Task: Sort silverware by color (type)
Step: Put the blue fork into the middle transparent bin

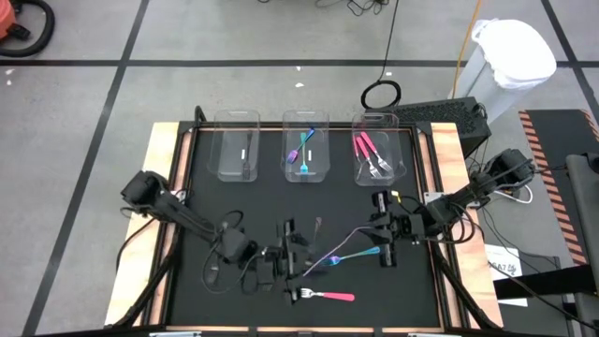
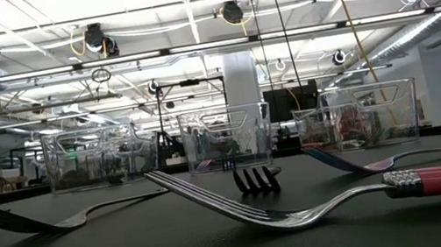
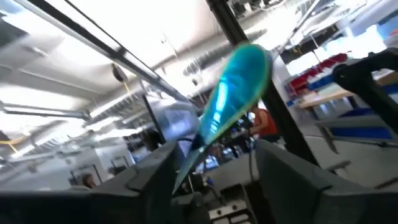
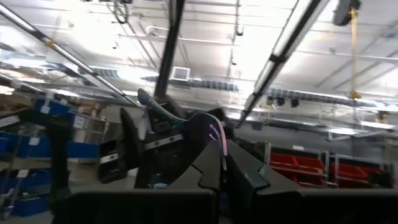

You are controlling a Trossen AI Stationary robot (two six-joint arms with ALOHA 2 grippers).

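A teal-handled fork (image 1: 342,256) hangs above the mat between my two grippers, its broad handle (image 3: 239,81) filling the left wrist view. My right gripper (image 1: 384,248) is shut on it. My left gripper (image 1: 298,267) is open, a finger on either side of the fork's narrow part (image 3: 186,165); I cannot tell if it touches. A pink-handled fork (image 1: 323,296) lies flat near the front edge, with dark forks (image 2: 41,224) (image 2: 256,180) on the mat beyond it. Part of my right gripper shows in the top right corner of the low view. My right gripper pinches the teal fork between its two shut fingers; in the right wrist view the fork's dark head with pink-violet edges (image 4: 221,144) shows above the fingertips. The fork is lifted clear of the mat and reaches about level toward my left gripper (image 4: 165,146). My right gripper has it by the head end.
Three clear bins stand in a row at the far edge: the left one (image 1: 237,145), the middle one (image 1: 323,167) with teal forks, the right one (image 1: 398,167) with pink forks. Wooden rails (image 1: 159,187) frame the black mat. Cables trail off the right edge.
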